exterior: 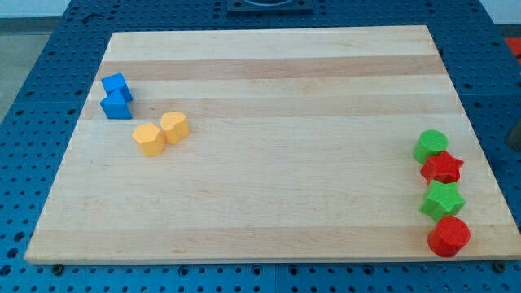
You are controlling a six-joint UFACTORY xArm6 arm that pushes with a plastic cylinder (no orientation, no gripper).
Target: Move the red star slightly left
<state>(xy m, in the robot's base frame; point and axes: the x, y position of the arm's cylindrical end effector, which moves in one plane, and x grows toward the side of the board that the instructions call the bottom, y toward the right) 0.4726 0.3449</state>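
red star (442, 168) between two green blocks; my tip unseen.

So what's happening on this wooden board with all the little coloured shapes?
A robot arm is meant to nudge the red star slightly toward the view's left with a rod, but my tip is not in view right now. The star sits near the board's right edge, in a column between a green cylinder above and a green star below, with a red cylinder at the bottom. Two blue blocks and two yellow blocks sit on the left.
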